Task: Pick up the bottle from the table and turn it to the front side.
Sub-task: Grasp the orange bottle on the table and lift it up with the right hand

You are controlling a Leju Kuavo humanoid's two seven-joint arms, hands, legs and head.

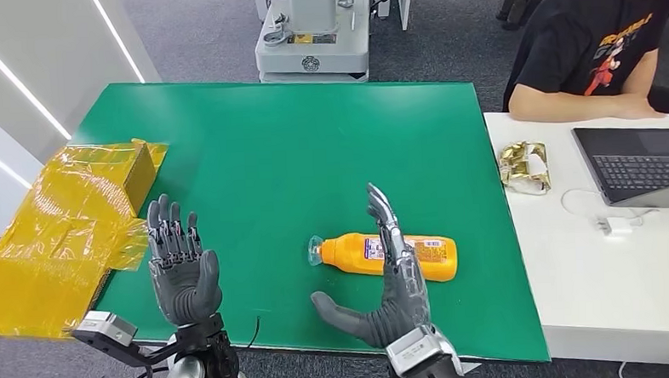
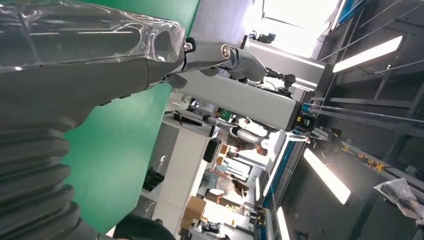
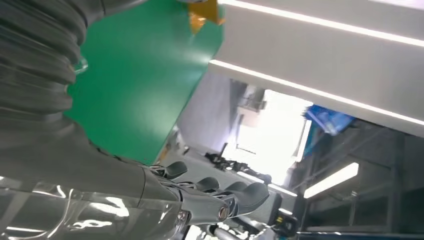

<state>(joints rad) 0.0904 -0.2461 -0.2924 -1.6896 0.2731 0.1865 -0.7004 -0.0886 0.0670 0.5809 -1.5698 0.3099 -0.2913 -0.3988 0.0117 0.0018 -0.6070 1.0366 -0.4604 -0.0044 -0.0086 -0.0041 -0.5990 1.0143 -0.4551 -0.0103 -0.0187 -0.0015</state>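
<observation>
An orange bottle (image 1: 355,254) with a clear cap and a printed label lies on its side on the green table (image 1: 295,148), cap toward the left. My right hand (image 1: 389,276) stands open just in front of it, palm facing left, thumb spread, its fingers crossing in front of the bottle's middle; it is not touching the bottle. My left hand (image 1: 179,264) is raised open near the table's front left edge, fingers up and empty. The right wrist view has the right hand's fingers (image 3: 220,192) extended; the left wrist view has the left hand's fingers (image 2: 225,55) straight.
A yellow plastic-wrapped box (image 1: 69,226) lies at the table's left edge, near my left hand. To the right stands a white table (image 1: 574,281) with a laptop (image 1: 645,163), a gold wrapper (image 1: 524,165) and a seated person (image 1: 602,45). A robot base (image 1: 312,37) stands beyond the table.
</observation>
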